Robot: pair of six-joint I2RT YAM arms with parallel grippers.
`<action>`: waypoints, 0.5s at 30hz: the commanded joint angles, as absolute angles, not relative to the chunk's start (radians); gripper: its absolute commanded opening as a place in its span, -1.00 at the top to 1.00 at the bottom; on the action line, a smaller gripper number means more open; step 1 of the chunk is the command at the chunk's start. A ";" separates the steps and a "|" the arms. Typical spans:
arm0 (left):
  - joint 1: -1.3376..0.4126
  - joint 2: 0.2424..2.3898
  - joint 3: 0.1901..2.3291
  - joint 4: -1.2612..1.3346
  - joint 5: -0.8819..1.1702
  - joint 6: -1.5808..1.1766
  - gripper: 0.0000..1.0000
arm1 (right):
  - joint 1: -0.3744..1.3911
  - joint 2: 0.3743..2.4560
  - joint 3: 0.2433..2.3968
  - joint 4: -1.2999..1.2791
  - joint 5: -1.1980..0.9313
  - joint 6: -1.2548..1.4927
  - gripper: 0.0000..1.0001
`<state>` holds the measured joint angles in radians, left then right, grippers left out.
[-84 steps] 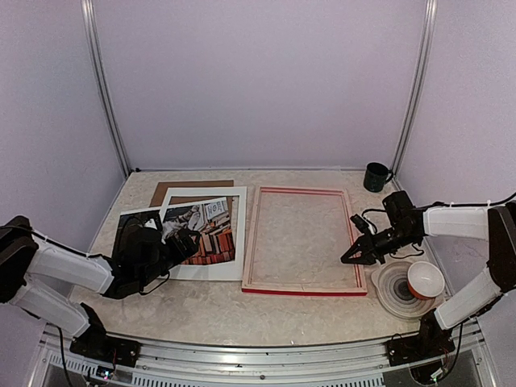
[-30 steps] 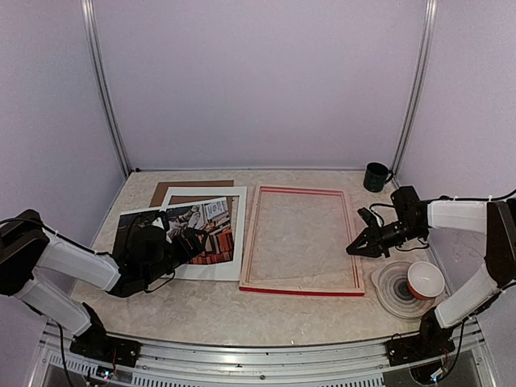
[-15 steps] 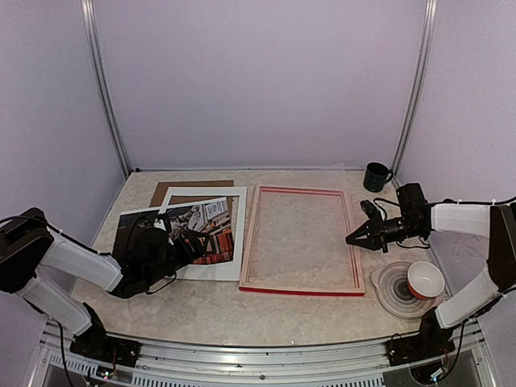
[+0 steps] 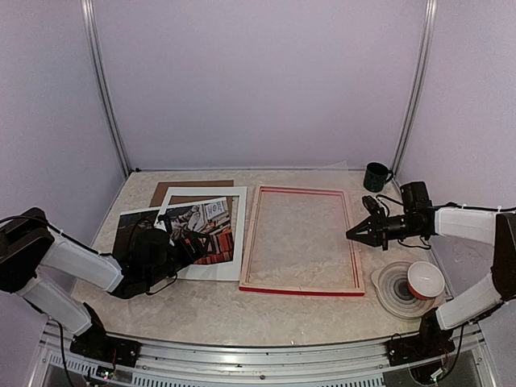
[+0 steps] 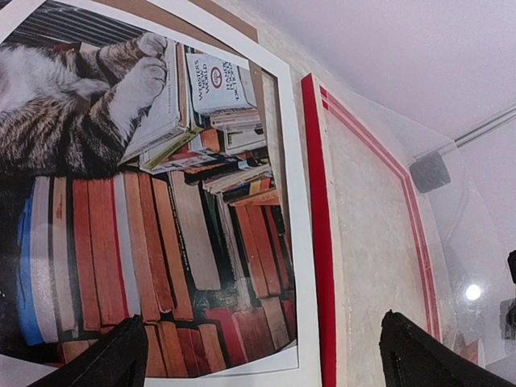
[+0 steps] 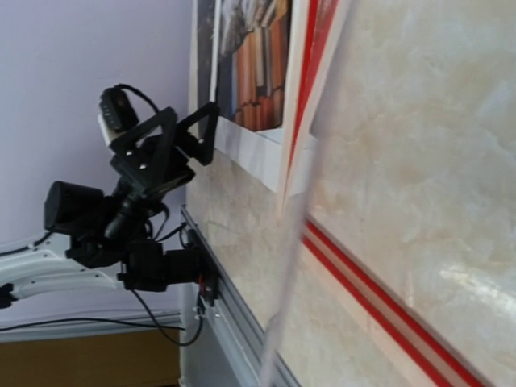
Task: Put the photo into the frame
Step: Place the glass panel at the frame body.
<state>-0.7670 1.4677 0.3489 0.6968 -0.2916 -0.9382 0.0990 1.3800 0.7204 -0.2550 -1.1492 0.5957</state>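
The photo, a tabby cat on stacked books, lies askew with a white mat. It shows through the mat's window and sticks out at the left. My left gripper hovers open over its near right corner. One fingertip is above the books, the other short of the frame. The red frame lies flat mid-table, pale back up. My right gripper is at the frame's right rail, shut on the edge of a clear sheet tilted up from it.
A brown backing board lies behind the mat. A dark mug stands at the back right. A stack of plates with a red-rimmed bowl sits near the right arm. The left arm shows in the right wrist view.
My right gripper has closed fully and risen at the frame's right rail, its wrist swinging outward. The left gripper has barely moved over the photo.
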 commanded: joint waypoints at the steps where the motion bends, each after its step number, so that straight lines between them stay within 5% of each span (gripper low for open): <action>1: -0.780 1.482 0.358 0.712 -0.296 -0.941 -0.98 | 0.089 1.329 0.689 -0.157 -1.215 0.661 1.00; 15: -0.794 1.481 0.362 0.706 -0.309 -0.945 -0.98 | 0.090 1.277 0.583 -0.062 -1.239 0.732 1.00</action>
